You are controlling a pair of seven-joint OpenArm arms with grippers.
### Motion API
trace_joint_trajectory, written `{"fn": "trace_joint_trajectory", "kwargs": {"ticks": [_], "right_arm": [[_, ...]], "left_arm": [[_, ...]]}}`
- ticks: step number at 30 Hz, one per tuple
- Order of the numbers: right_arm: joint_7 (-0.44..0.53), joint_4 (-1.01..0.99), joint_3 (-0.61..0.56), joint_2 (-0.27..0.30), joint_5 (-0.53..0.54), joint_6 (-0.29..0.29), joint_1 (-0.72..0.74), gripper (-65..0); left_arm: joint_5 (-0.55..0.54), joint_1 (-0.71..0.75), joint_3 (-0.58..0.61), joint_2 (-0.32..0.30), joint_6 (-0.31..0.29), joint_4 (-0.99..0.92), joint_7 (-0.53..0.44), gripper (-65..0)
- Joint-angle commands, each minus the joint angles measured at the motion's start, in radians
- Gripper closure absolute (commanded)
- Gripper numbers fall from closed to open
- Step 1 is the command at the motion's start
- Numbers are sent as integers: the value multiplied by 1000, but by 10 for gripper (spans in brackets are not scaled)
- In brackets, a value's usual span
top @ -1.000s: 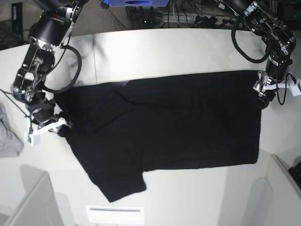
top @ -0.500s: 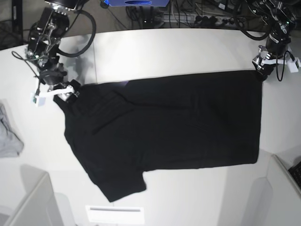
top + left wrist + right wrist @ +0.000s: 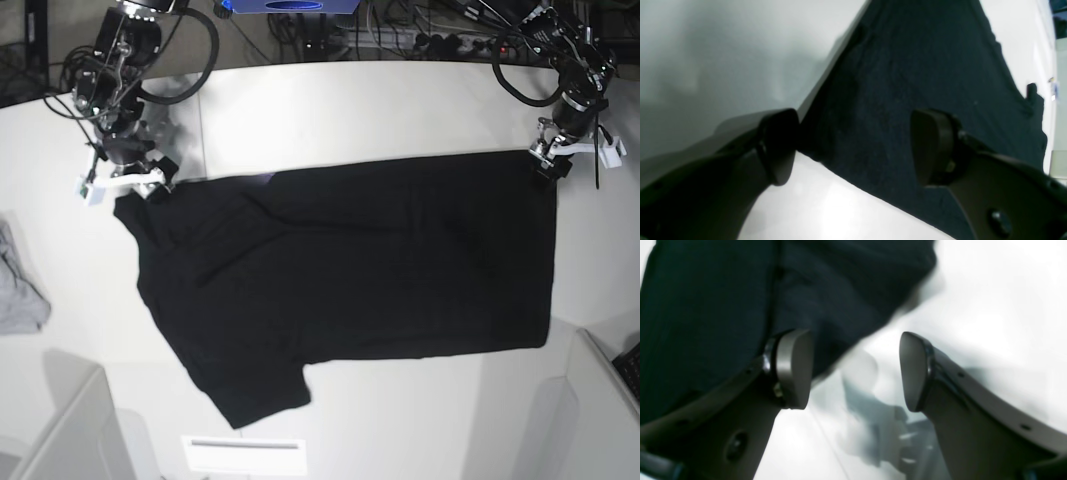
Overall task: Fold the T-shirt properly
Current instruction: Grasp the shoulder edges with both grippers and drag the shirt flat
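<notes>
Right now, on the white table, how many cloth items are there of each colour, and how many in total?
Black: 1, the T-shirt, spread flat.
Light grey: 1, the small cloth at the table's edge, partly cut off by the picture.
Total: 2

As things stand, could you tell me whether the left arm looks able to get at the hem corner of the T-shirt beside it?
Probably yes: the left gripper hangs open right over the T-shirt corner, bare table beside it, nothing in between.
</notes>
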Motion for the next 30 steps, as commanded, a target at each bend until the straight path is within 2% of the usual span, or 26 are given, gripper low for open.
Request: {"fn": "trace_joint_trajectory", "kwargs": {"ticks": [1, 6, 14, 15, 17, 20, 22, 25, 27, 28, 30], "right_arm": [[38, 5, 2, 6, 8, 4, 17, -384], [115, -67, -1, 8, 7, 4, 48, -384], [124, -162, 0, 29, 7, 4, 94, -384], [124, -166, 0, 29, 7, 4, 97, -383], [124, -169, 0, 29, 7, 4, 97, -383], [124, -176, 0, 29, 7, 4, 95, -375], [124, -189, 0, 29, 7, 6, 95, -317], [124, -220, 0, 46, 7, 24, 100, -161], [127, -240, -1, 60, 7, 90, 102, -38], [141, -243, 0, 61, 7, 128, 102, 0], [173, -242, 9, 61, 7, 188, 94, 0]], "left_arm": [[24, -9, -1, -5, 11, -4, 25, -502], [67, -33, -1, -5, 8, -21, 25, -502], [101, -40, -1, -5, 8, -27, 25, -499], [101, -40, -1, -5, 8, -27, 25, -484], [102, -40, -1, -5, 8, -27, 25, -410], [102, -40, -1, -5, 8, -27, 25, -262], [102, -40, -1, -6, 8, -27, 25, -156], [102, -38, -1, -6, 8, -27, 25, -2], [102, -30, 1, -20, 8, -27, 25, 0], [102, -29, 2, -32, 8, -27, 25, 0], [102, -13, 25, -54, 8, -27, 26, 0]]}}
